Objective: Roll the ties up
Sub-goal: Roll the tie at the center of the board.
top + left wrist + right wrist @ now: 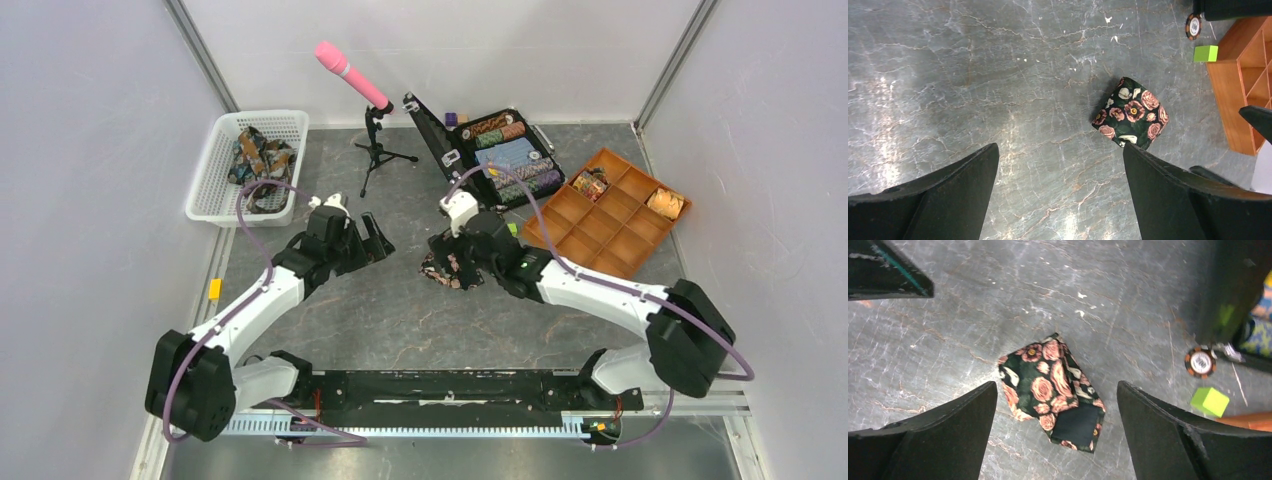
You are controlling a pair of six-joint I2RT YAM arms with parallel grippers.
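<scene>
Both claws stand released – the right gripper (1056, 386) hangs tilted over the floral tie (1048, 385), which lies as a loose coil mid-table with a dark flap exposed at one end; the left gripper (1060, 149) hovers empty just left of it. To lift it well, I'd close across the coil's flanks, pinning that flap so nothing unwinds – more ties (258, 158) lie in the far-left basket (205, 190)

left hand (1060, 150): spread wide | right hand (1056, 387): spread wide, seemingly tilted
</scene>
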